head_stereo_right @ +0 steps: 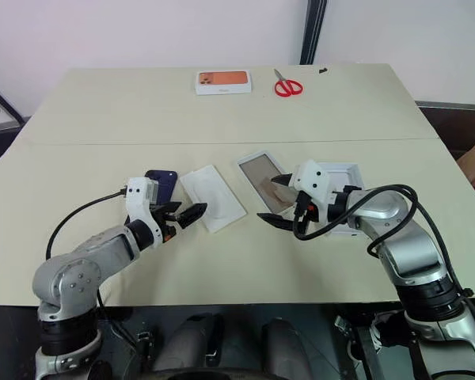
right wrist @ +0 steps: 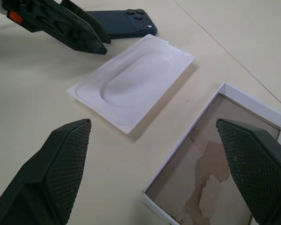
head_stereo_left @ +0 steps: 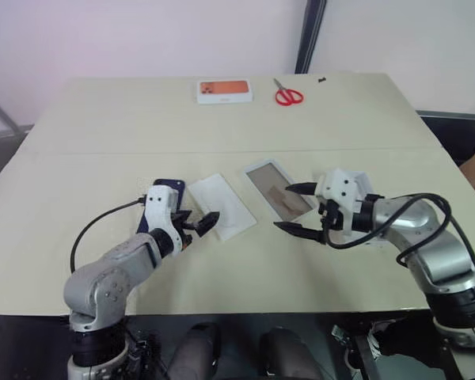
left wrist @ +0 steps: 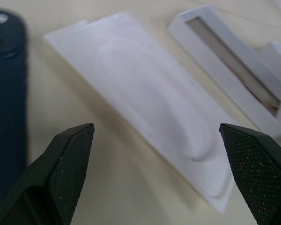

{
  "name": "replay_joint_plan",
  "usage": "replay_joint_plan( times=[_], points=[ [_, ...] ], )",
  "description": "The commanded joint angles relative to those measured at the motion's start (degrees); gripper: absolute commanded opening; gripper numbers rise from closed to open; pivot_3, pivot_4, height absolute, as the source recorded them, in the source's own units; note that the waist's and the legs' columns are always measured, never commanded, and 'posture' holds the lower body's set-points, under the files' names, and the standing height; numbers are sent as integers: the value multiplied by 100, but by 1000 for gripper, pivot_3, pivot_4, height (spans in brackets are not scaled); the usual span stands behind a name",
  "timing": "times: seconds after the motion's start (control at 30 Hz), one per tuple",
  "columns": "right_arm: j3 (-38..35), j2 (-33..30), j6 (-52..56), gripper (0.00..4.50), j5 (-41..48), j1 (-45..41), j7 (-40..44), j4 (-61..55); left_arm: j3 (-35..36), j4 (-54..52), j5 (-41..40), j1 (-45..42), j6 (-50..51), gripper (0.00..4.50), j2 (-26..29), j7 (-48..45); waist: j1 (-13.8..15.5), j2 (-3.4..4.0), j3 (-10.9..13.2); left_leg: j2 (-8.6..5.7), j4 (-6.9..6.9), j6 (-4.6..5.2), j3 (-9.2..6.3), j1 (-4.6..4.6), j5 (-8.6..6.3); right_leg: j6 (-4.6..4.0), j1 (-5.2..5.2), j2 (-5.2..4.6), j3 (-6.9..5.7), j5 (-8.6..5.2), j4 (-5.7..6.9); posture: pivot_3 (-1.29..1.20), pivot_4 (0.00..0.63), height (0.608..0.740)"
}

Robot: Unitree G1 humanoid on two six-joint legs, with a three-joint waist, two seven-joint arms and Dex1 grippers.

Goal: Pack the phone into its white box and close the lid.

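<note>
Two grippers hover with fingers spread, holding nothing: left gripper [head_stereo_right: 191,214] beside the phone [head_stereo_right: 161,183] (lying flat on the bench [head_stereo_right: 103,111]), then a white card [head_stereo_right: 212,197], the white box [head_stereo_right: 263,179], right gripper [head_stereo_right: 274,199], and the lid [head_stereo_right: 350,171].

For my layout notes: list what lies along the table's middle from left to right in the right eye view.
phone → thin white card → white box → lid, partly hidden by the right arm.
</note>
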Motion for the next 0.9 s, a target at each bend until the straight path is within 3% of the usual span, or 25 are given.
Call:
replay_joint_plan(
  times=[0.03,0.33,0.43,0.67,0.9],
  points=[
    [-116,-37,-287,4475,-23,-47,92,64,204,20,-110,-208,613,4500,-363,414,0,-1,0,0,2,0,0,0,0,0,3,0,0,0,-1,0,150,740],
    [138,157,-571,4475,-231,-101,105,342,1214,306,-138,-803,1376,4500,-1467,868,6,0,-1,0,10,-9,-2,5,5,1,16,0,-4,-1,-4,0,150,740],
    [183,223,-584,4500,-251,-146,105,367,1277,363,-68,-885,1505,3715,-1577,880,4,0,-1,0,11,-17,-2,5,10,1,17,0,-5,-1,-3,0,150,740],
    [193,294,-520,4500,-236,-171,67,286,1563,535,35,-1089,1474,196,-1740,946,-9,-3,0,0,10,-22,-2,5,12,1,14,1,-4,-1,-4,0,150,740],
    [114,270,-365,4500,-176,-78,-32,72,2169,452,-131,-1249,1481,49,-1644,856,-18,-3,1,0,3,-26,-1,4,14,1,8,2,-2,-1,-4,0,150,740]
  ],
)
